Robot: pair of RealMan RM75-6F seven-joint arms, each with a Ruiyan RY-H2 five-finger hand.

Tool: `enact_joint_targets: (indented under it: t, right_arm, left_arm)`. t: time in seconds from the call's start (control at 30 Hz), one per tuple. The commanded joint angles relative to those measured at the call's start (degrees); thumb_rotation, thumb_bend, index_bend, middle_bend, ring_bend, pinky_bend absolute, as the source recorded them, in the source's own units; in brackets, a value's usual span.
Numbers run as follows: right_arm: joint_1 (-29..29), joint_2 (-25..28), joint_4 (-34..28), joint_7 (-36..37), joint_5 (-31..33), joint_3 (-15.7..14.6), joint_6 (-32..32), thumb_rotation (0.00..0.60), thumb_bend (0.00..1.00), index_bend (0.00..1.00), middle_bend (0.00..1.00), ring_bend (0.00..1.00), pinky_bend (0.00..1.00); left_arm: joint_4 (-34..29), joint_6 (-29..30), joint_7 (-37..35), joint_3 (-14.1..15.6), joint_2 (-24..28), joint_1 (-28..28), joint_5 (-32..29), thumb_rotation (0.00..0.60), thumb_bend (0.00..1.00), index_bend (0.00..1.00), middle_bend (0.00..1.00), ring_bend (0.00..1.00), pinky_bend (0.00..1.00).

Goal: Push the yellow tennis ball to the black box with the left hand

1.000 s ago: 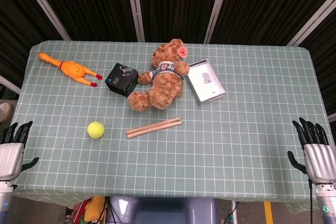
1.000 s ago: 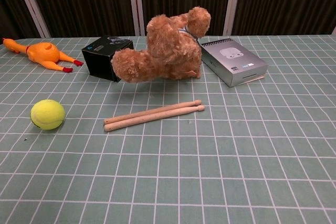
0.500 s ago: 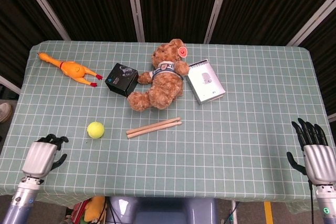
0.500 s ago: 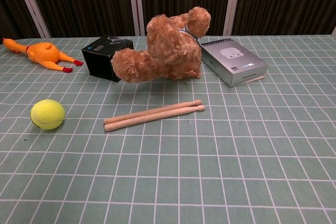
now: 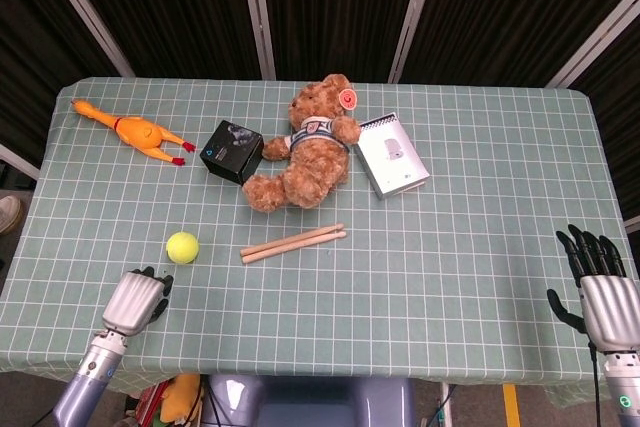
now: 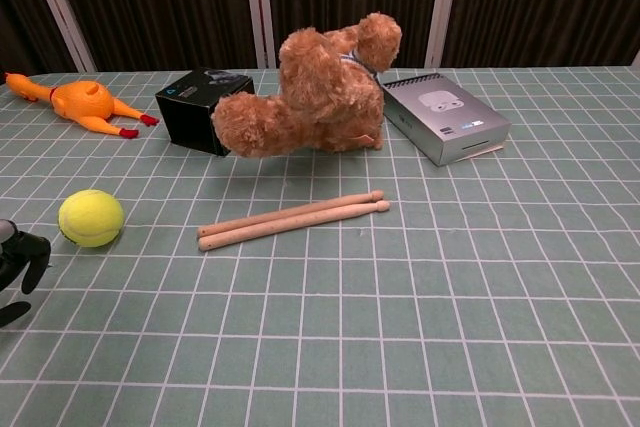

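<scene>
The yellow tennis ball (image 5: 182,247) (image 6: 91,218) lies on the checked cloth at the front left. The black box (image 5: 231,151) (image 6: 200,109) stands further back and slightly right of it, touching the teddy bear's leg. My left hand (image 5: 135,300) (image 6: 18,259) hovers just in front and to the left of the ball, a small gap away, fingers (image 6: 32,249) bent downward, apart and holding nothing. At the table's front right edge my right hand (image 5: 600,287) stays with fingers spread and nothing in it; the chest view does not show it.
A brown teddy bear (image 5: 305,143) lies right of the box. Two wooden sticks (image 5: 293,243) lie right of the ball. A silver notebook (image 5: 393,155) is at the back right, an orange rubber chicken (image 5: 135,131) at the back left.
My left hand has moved from the table's left edge rightward and inward, arriving close to the ball and entering the chest view. The ball, box and right hand have not moved.
</scene>
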Motion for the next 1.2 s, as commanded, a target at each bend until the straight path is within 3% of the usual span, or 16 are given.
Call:
enact_joint_targets:
  t: [0.03,0.3,1.2]
  right_arm:
    - [-0.1,0.1,0.0,0.3,0.1,0.1,0.2,0.6,0.4,0.0,0.0,0.0,0.0]
    - [-0.2,0.5,0.2,1.4,0.1,0.3,0.5,0.6,0.4,0.0,0.0,0.0,0.0]
    - [-0.3,1.2,0.3,3.1,-0.1,0.4,0.9,0.6,0.4,0.0,0.0,0.0,0.0]
  left_arm:
    - [0.6,-1.1,0.5,-0.8,-0.6,-0.8,-0.8,0.6,0.29,0.6,0.76,0.48,0.67]
    - [1.7,-3.6,1.9,-2.4,-1.6,-2.1,-3.1,0.6,0.29,0.63,0.75,0.48,0.67]
    - [7.6,-9.4,-0.9,-6.0,-4.8,-8.2,-5.5,0.6,0.29,0.54,0.68,0.48,0.64]
